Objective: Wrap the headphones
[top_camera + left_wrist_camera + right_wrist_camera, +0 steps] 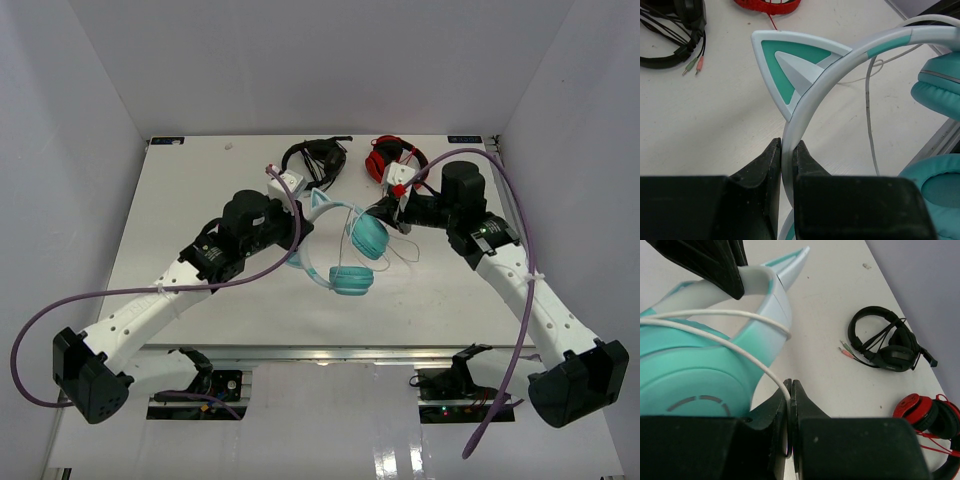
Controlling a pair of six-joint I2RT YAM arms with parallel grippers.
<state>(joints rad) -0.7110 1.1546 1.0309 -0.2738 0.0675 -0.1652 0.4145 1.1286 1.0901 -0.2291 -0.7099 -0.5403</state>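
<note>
Your left pincer (pixel 787 145) clamps the headband (pixel 812 95) of the headphones (pixel 368 238); your right pincer (pixel 791 385) pinches the cable (pixel 715 314). Roughly one turn looks laid; most wrapping is not yet done.

A robotics lab cell: plain white walls (pixel 320 60) enclose a white table (pixel 180 210), with a left arm (pixel 150 305) and a right arm (pixel 540 310) bolted at its edge.

Bright, even light from overhead, only soft shadows on the table (pixel 200 190). Wrist cams: headphones (pixel 690 375) up close look a bit soft, bg stuff sharper.
</note>
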